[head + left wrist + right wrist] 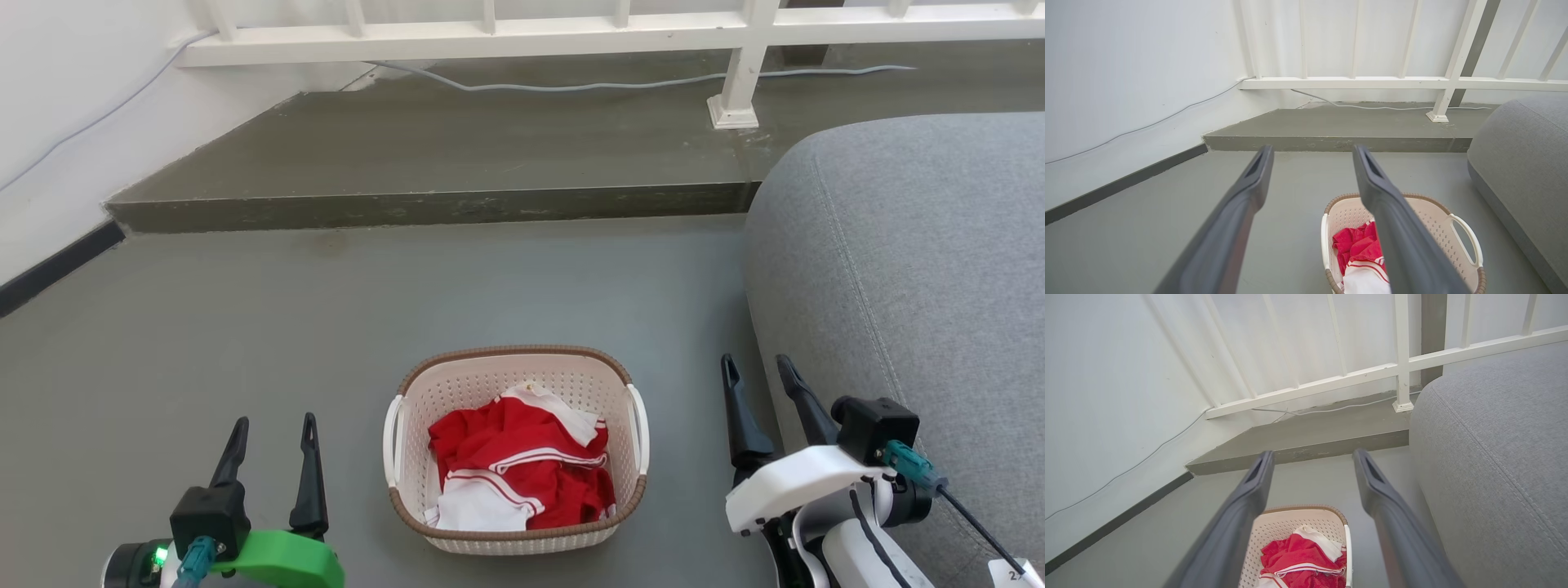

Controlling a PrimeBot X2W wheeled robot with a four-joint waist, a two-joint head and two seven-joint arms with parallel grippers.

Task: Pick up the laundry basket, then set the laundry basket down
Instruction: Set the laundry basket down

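The laundry basket (457, 388) stands on the grey floor at lower centre of the head view, cream perforated plastic with a brown woven-look rim and white side handles. Red-and-white clothes (522, 465) lie inside it. My left gripper (273, 426) is open to the basket's left, apart from it, with nothing between its fingers. My right gripper (757, 365) is open to the basket's right, also apart and empty. The basket (1437, 222) lies low right in the left wrist view, partly behind the left gripper (1312, 152). In the right wrist view the basket (1294, 524) lies below the right gripper (1312, 456).
A grey sofa (914, 261) rises close by my right gripper. A raised concrete step (433, 204) crosses behind the basket, with a white railing (490, 37) and a cable (571, 84) on it. A white wall (57, 122) with a dark skirting runs along the left.
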